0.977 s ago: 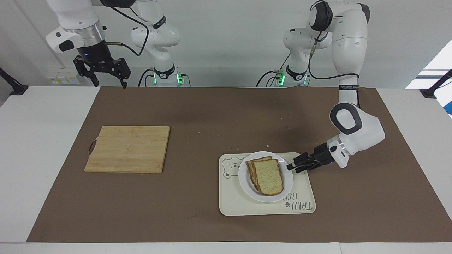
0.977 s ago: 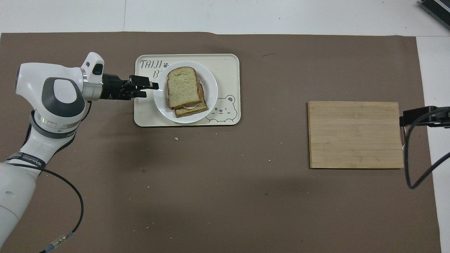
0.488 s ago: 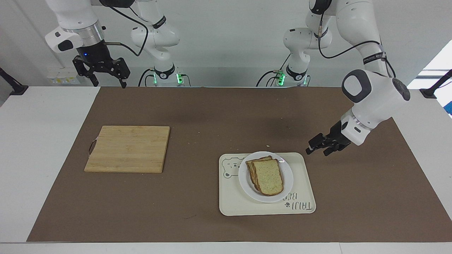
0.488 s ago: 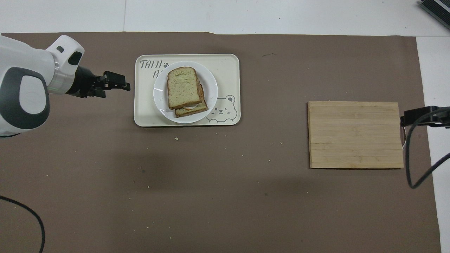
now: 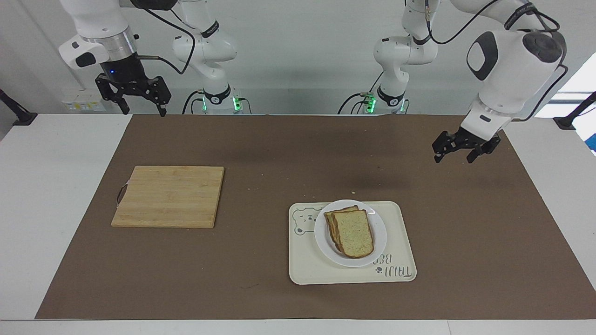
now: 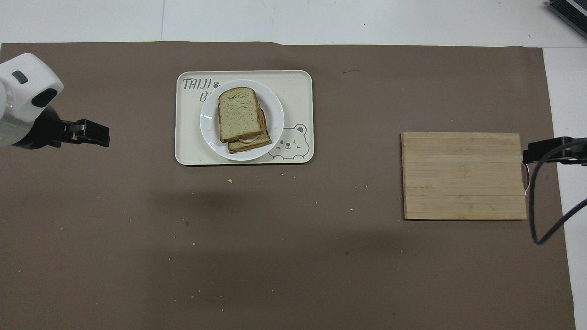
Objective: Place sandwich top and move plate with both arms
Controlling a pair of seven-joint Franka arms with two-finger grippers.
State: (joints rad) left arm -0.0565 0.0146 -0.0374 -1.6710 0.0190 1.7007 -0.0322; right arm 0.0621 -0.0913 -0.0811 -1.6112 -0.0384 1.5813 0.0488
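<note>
I pulled my left gripper (image 5: 456,151) up and away from the plate (image 5: 372,242), fingers spread, holding nothing. The top (image 5: 355,232) sits on the sandwich, plate on the tray (image 5: 305,272), at the gripper's seven o'clock. My right gripper (image 5: 135,95) waits spread wide near the table's back edge, so the job looks done.

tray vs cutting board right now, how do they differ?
The tray is cream with rounded corners and a bear drawing; the cutting board is bare wood with squarer corners. The tray carries the plate with the sandwich top stacked on it; the cutting board carries nothing. The tray lies toward the left arm's end and farther from the robots; the cutting board lies toward the right arm's end. Both lie flat on the brown mat.
</note>
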